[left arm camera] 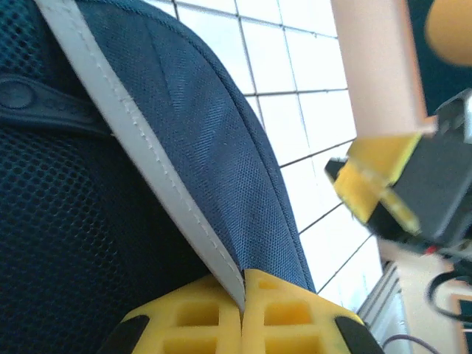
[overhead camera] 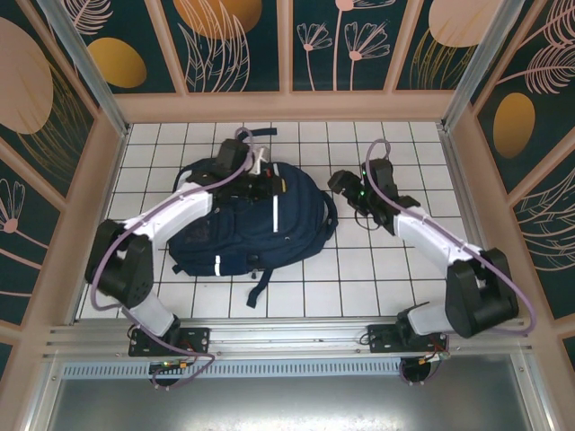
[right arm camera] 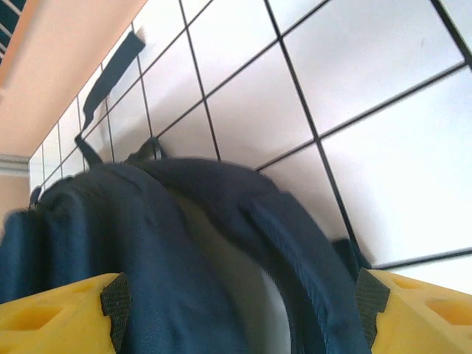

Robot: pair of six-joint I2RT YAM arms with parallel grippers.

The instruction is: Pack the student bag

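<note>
On the surface [overhead camera: 377, 269], left of centre toward 9 o'clock, the student bag [overhead camera: 256, 224] lay flat. At its 3 o'clock the right pincer [right arm camera: 240, 313] gaped wide just off a strap [right arm camera: 295, 243], unclamped. At 12 the left pincer [left arm camera: 243, 299] was pinched tight on the white stripe [left arm camera: 147, 169]. Packing judged barely begun.

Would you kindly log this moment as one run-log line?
left gripper: shut on student bag | right gripper: open, just off shoulder strap

Left pincer [left arm camera: 242, 301] tight together, right pincer [right arm camera: 236, 313] wide apart, both arms outstretched.
</note>
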